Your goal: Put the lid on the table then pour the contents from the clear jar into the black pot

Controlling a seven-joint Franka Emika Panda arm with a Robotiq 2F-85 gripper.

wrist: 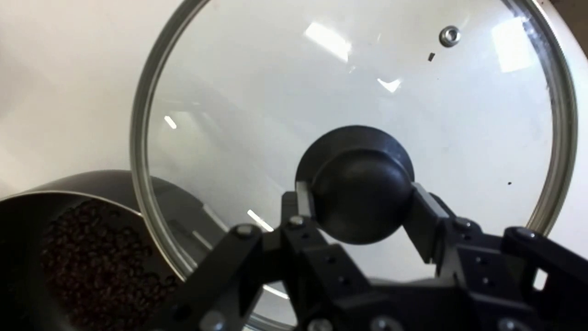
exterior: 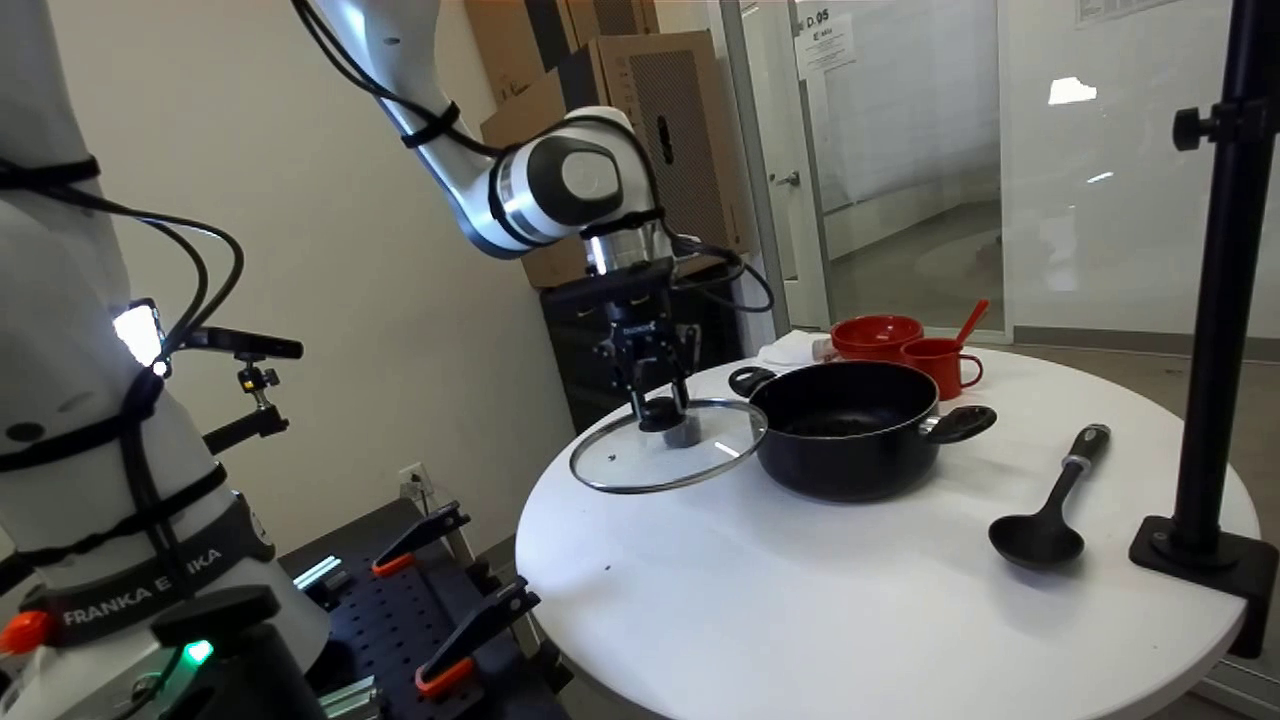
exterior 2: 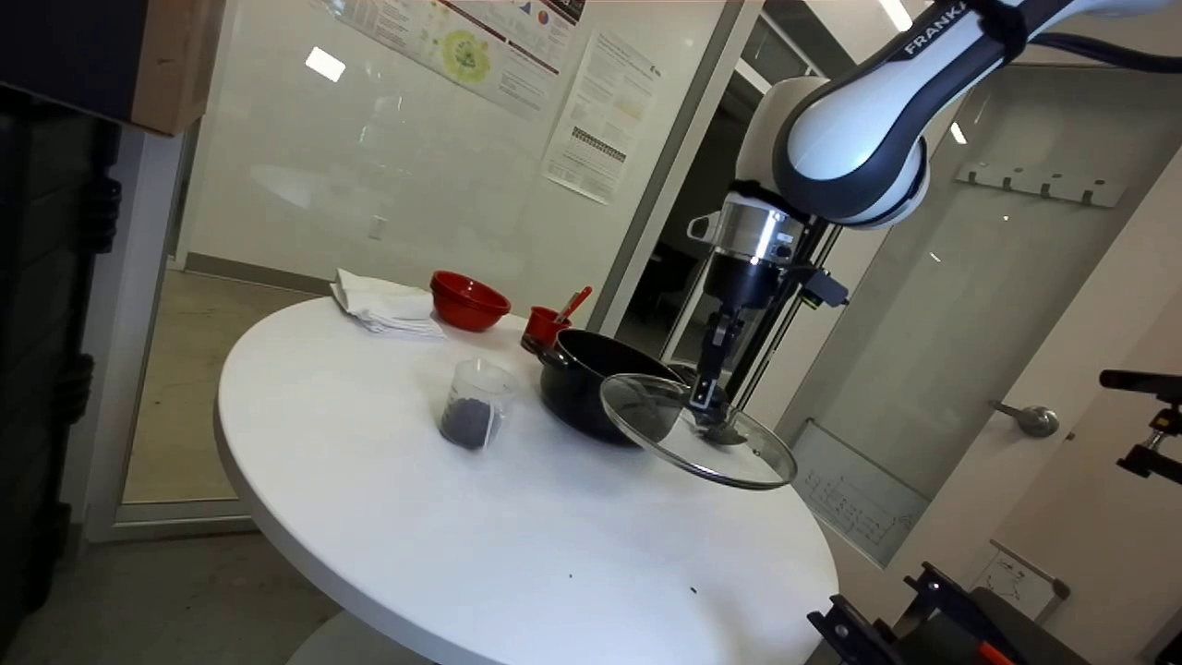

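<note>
Glass and metal hang from my claw (exterior: 659, 400): it is pinched on the black knob (wrist: 363, 202) of the lid (exterior: 650, 457), one finger on each side. The lid is off the pot (exterior: 850, 460), tipped beside it, the edge toward the pot looking higher. I judge it held over the table (exterior: 780, 600), though I can't be sure the low rim isn't touching. So I'd say the first step is half done: set-down and release remain.

Pouring looks undone. In an exterior view the jar (exterior 2: 485, 377) stands upright near the pot, apart from it, with dark stuff (exterior 2: 468, 423) in its lower part. Bean-like bits (wrist: 105, 257) already lie in the pot; whether they are the same stuff I can't tell.

Having one claw, I must free it before taking the jar. The pot is the nearest obstacle: in the wrist view the lid's rim crosses its edge, so I'd want to draw clear before lowering. Near the pot are a red mug (exterior: 932, 372) with a red handle (exterior: 972, 322) in it, and a red bowl (exterior: 877, 345); a folded white stack (exterior 2: 383, 300), cloth or paper, lies beyond the jar. On the pot's far side from me rest a black ladle (exterior: 1040, 535) and, at the table's edge, a post (exterior: 1205, 330). Neither should hinder the set-down.
</note>
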